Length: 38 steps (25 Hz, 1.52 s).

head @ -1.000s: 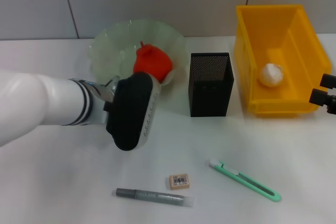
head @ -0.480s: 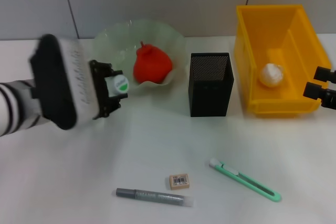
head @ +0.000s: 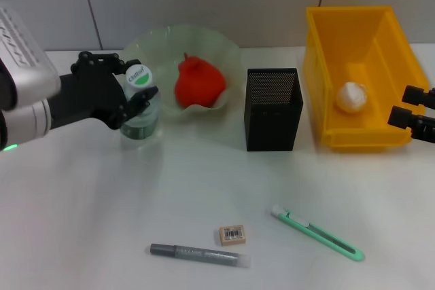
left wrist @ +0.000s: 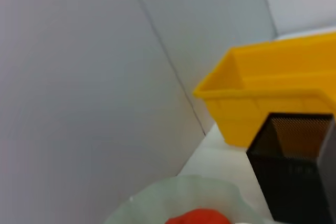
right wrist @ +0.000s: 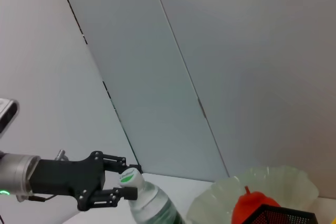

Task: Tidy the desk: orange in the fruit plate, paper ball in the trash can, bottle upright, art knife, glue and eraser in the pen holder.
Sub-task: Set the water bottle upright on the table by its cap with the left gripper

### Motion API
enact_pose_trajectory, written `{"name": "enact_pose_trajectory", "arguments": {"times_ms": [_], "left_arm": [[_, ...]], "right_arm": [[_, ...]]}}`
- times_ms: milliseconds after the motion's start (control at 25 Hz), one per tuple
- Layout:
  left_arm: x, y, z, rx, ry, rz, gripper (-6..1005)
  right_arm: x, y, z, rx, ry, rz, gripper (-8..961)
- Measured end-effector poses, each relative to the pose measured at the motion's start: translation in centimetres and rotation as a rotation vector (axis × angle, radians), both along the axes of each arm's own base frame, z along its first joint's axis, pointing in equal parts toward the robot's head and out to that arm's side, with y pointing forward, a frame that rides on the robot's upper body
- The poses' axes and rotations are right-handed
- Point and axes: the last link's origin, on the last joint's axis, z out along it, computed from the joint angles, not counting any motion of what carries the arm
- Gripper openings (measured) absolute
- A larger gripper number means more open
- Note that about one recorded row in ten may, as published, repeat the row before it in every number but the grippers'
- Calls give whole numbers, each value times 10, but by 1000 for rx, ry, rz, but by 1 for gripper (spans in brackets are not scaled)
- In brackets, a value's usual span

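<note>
Since half second ago, bottle (head: 141,103) swung from sideways to upright, base on table (head: 204,181), frame upper left beside fruit plate (head: 217,49). Left gripper (head: 132,93) fingers pinch neck. I release slowly, straight back. Right gripper (head: 411,110) parked right edge, fingers unreadable.

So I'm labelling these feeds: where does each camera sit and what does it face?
Head: above the desk, looking down; left gripper on the upright bottle, right gripper by the yellow bin.
Left wrist: faces wall, bin, pen holder; no body shows.
Right wrist: faces the wall, showing the left gripper holding the bottle.
All share the orange.
</note>
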Motion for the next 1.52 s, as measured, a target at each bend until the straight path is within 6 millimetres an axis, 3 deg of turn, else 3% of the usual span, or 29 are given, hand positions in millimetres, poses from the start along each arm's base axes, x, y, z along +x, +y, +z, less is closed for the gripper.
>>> {"name": "enact_pose_trajectory", "arguments": {"times_ms": [280,600,1520], "left_arm": [[-4,3,9,-55,-211,103,476],[-27,16,29,-105,-467,228,493],[-64,29,6,-44,-547,184,543]], "right_arm": [[1,-1,-2,-2,5,-1,837],[-1,0,-3,-2,4,6,838],[-1,8,-9,-17,11,-4,837]]}}
